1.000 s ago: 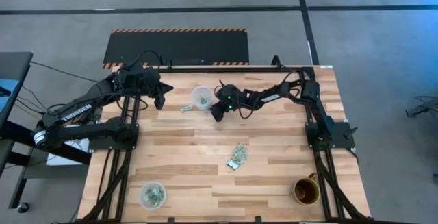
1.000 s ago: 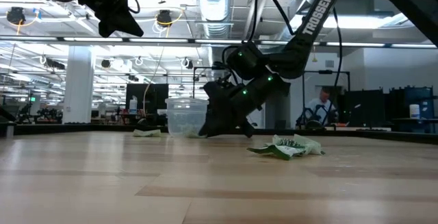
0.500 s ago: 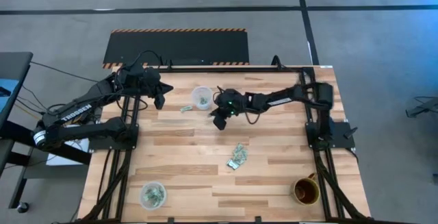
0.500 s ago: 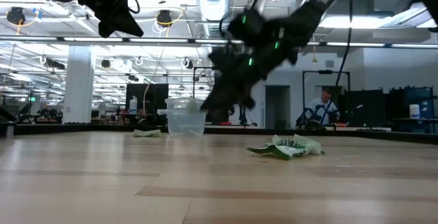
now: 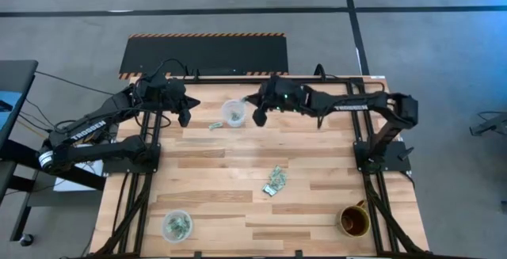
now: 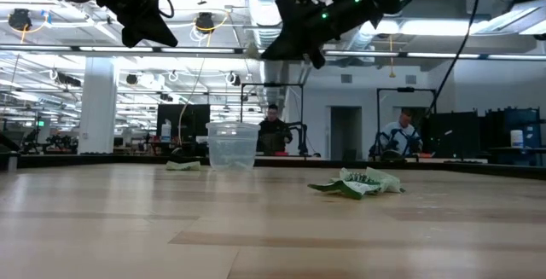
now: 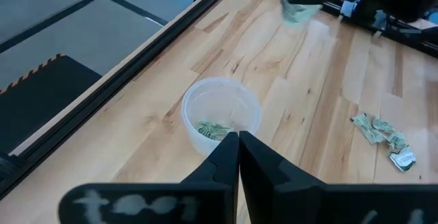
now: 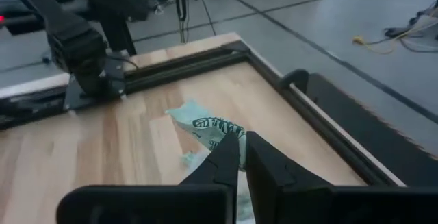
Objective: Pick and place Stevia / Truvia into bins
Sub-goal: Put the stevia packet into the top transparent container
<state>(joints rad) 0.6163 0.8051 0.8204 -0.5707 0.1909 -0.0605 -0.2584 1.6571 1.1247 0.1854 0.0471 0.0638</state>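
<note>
The right hand [image 5: 257, 117] hung above the worktop [image 5: 238, 203], just beside the far clear cup [image 5: 233, 112], its fingers pinched shut on a pale green Stevia packet [image 8: 209, 129] that stuck out past the fingertips. That cup already held at least one packet. More packets lay in a loose heap [image 5: 275, 180] near the middle of the worktop, one lone packet [image 5: 215, 125] lay beside the far cup, and the near cup [image 5: 177, 226] by the front edge held several. The left hand [image 5: 184, 116] waited above the worktop on the cup's other side, fingers shut on nothing.

To drop cleanly, the right hand likely needed to shift until the packet hung squarely over the cup's mouth, then come down close to the rim before letting go; a light paper packet released from high up could flutter aside. It should keep clear of the thin cup wall, which might tip easily.
</note>
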